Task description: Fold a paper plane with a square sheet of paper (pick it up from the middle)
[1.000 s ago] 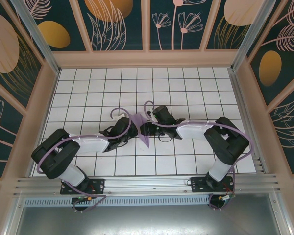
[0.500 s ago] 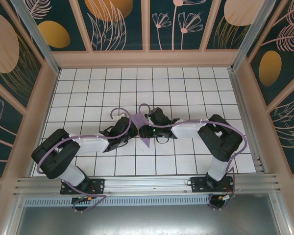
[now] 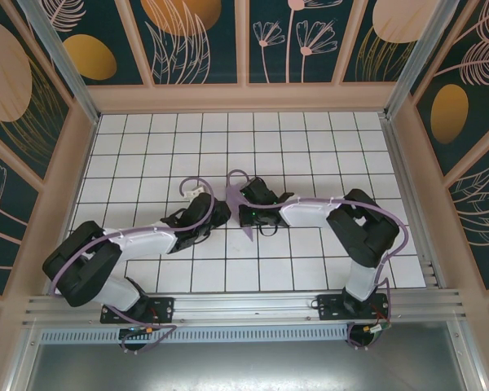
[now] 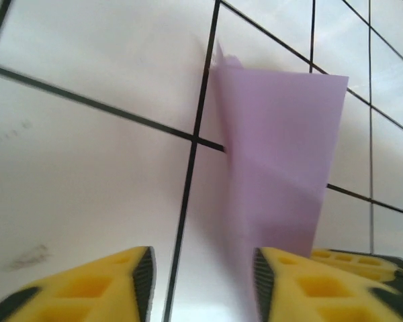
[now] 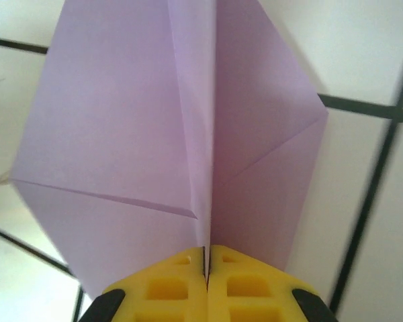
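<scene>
- right claw (image 5: pixel 207 261) is pinching the folded paper plane (image 5: pixel 141 127) tight on its centre crease, wings spreading out ahead of it
- left claw (image 4: pixel 201 268) is hanging apart, gripping nothing, plane standing just ahead

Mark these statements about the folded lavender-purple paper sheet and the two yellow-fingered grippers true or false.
1. The right gripper is pinched shut on the folded lavender-purple paper. True.
2. The left gripper is clamped tight on the paper. False: its yellow fingers stand apart with a gap between them, and the paper stands just ahead, not pinched.
3. The paper is a flat, uncreased square. False: it shows a centre crease and slanting fold lines, with folded flaps on both sides.
4. The paper is over a white tiled table with dark grid lines. True.
</scene>
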Robot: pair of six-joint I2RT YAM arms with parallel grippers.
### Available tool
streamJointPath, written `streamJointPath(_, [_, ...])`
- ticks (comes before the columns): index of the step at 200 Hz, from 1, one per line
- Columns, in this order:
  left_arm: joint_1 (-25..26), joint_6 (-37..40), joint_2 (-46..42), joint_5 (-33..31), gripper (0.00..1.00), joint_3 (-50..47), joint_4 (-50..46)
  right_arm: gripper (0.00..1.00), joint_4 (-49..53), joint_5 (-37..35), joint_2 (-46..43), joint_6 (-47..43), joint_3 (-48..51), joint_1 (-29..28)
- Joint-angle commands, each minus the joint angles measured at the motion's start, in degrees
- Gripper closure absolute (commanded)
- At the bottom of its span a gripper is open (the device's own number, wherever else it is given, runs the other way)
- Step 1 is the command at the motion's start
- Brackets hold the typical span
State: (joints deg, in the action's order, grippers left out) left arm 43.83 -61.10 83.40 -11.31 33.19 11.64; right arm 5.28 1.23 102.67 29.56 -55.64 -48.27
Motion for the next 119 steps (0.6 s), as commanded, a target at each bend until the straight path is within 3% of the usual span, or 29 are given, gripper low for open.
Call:
streamJointPath(1, [-0.3,0.4,-2.6,-5.3,0.37,2.3,-7.3,0.94,7.2,-9.4,-2.6,1.8,-2.7,0.7])
streamJointPath(19, [-0.7,-0.5,-4.0,-7.7,0.24,2.1,-9.7,0.94,8.5,-11.8,-2.5,1.9,-3.0,1.3])
streamJointPath(49, [-1.2,-0.9,-5.4,-8.7,0.12,1.0,-10.7,0.92,9.0,-11.5,-0.6,2.2,-3.8,2.2])
streamJointPath(93, [-1.4,-1.0,-4.7,-8.6,0.02,1.0,-11.2,0.83,8.6,-10.0,2.2,3.0,-4.8,2.4])
streamJointPath(119, [-1.5,-1.0,-4.2,-8.5,0.02,1.1,-11.2,0.81,8.1,-9.4,3.0,3.4,-4.6,2.4])
